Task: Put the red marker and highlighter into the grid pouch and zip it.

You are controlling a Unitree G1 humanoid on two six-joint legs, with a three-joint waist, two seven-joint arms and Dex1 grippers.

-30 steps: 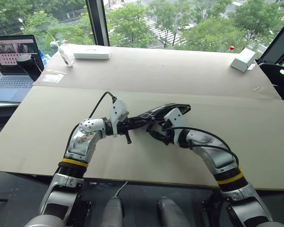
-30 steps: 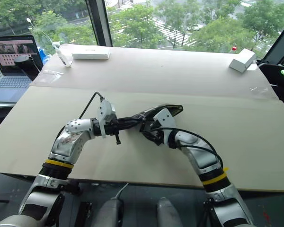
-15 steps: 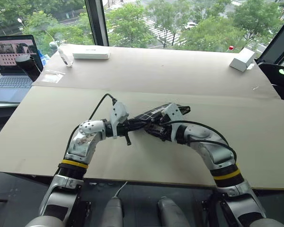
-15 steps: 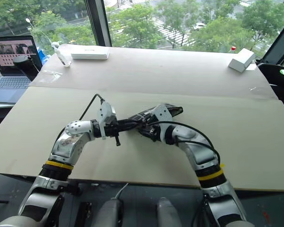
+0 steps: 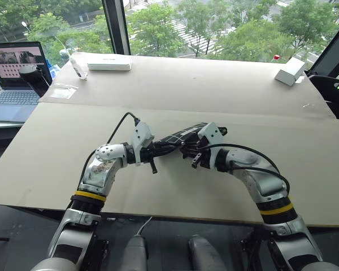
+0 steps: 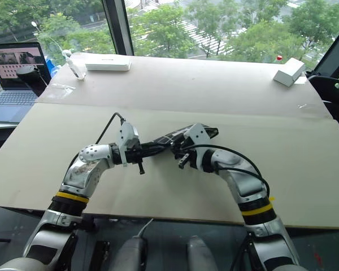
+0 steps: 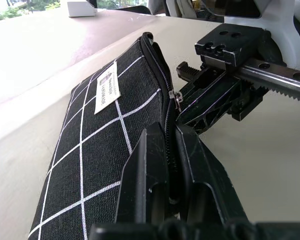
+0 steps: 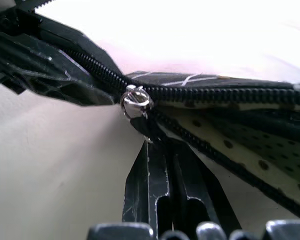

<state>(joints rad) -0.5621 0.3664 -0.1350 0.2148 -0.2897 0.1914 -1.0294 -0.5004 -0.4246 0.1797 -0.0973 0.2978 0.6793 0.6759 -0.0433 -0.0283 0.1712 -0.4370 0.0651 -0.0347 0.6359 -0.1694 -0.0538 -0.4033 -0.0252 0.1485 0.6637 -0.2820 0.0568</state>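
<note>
The grid pouch point(image 5: 185, 134), black with thin white lines and a small white label point(image 7: 106, 89), is held a little above the table between both arms. My left gripper point(image 5: 160, 149) is shut on the pouch's end, along the zipper seam point(image 7: 168, 131). My right gripper point(image 8: 158, 144) is shut on the black pull strap just under the silver zipper slider point(image 8: 136, 102). Past the slider the pouch mouth gapes and shows dotted pale lining point(image 8: 240, 142). The red marker and the highlighter are hidden.
The tan table point(image 5: 175, 90) runs far back to the window. An open laptop point(image 5: 14, 73) stands at the far left beside a black cup point(image 5: 33, 76). A flat white box point(image 5: 109, 65) lies at the back left and a small white box point(image 5: 289, 71) at the back right.
My right gripper has gone from open to shut, closing on the zipper pull strap and shifting slightly along the pouch. The left gripper and the pouch's held end stayed put.
</note>
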